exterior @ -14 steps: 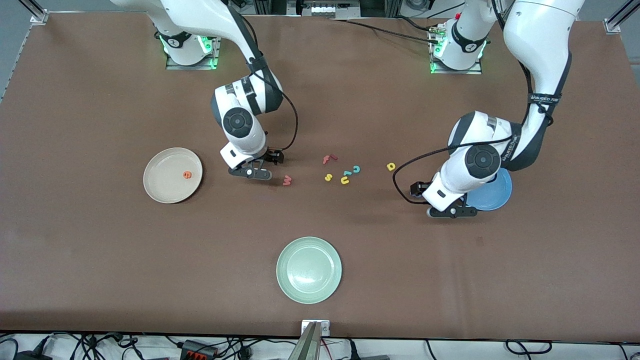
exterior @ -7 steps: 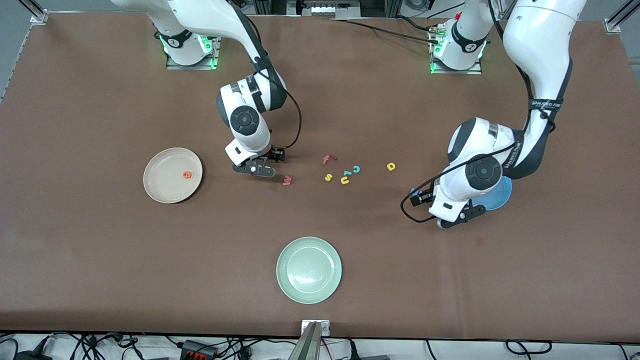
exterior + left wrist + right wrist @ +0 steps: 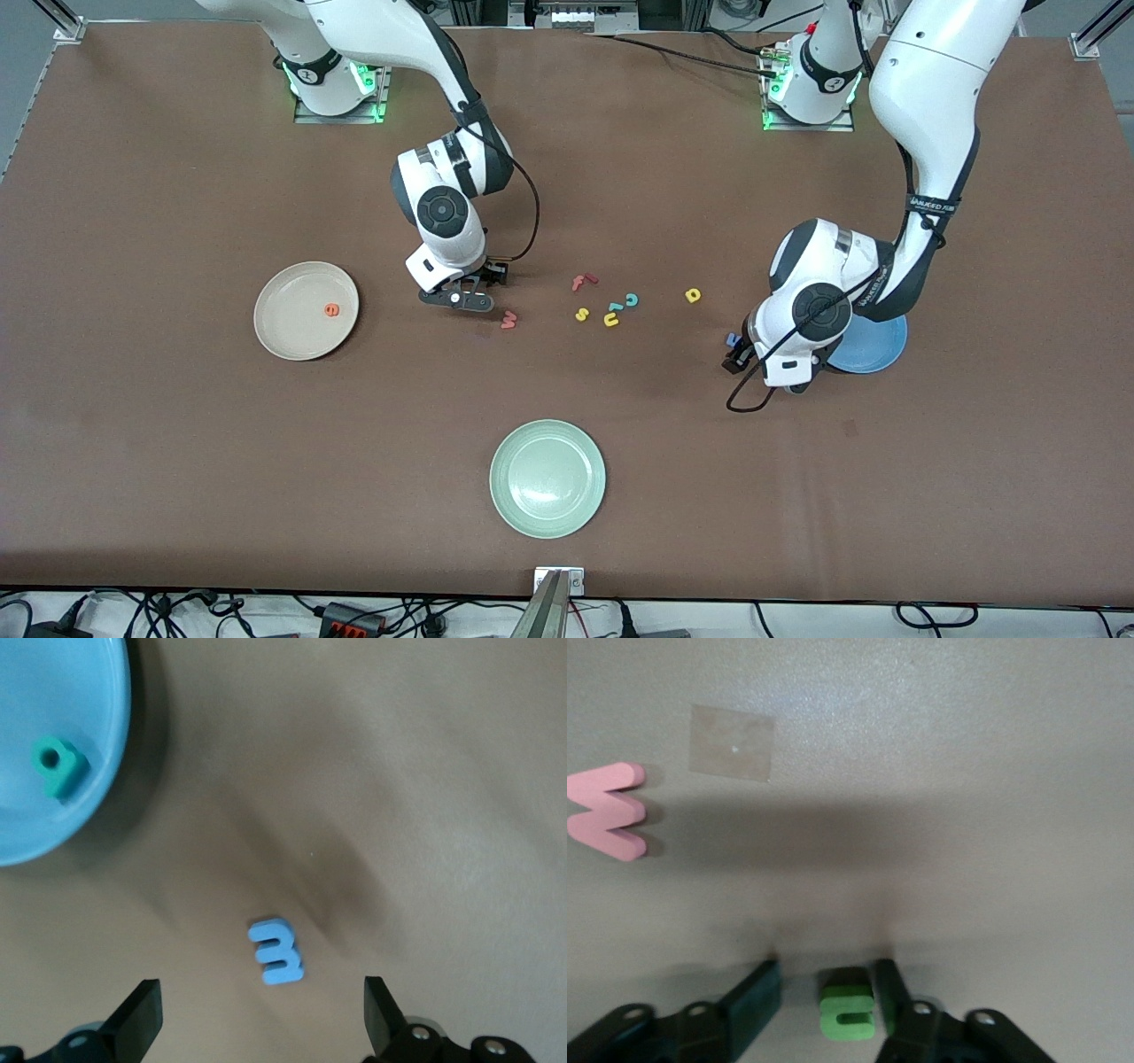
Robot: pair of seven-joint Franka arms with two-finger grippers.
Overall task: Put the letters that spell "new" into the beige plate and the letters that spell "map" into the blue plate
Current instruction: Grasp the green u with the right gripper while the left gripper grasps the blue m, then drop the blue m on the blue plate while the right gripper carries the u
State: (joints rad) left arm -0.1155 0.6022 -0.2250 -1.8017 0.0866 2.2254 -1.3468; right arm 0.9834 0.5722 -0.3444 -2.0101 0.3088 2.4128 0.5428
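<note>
Front view: brown tabletop [image 3: 177,443], cables along its near edge.

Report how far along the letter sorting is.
Done: small orange foam e in round beige plate; teal foam a in bright blue plate. In hand: right claw straddles green n; left claw open over blue m. Left: pink w, yellow p, several more red, yellow and teal letters.

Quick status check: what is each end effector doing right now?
Left end effector: open, over the blue m, holding nothing.
Right end effector: open around the green n, one finger touching, no firm grip visible.
</note>
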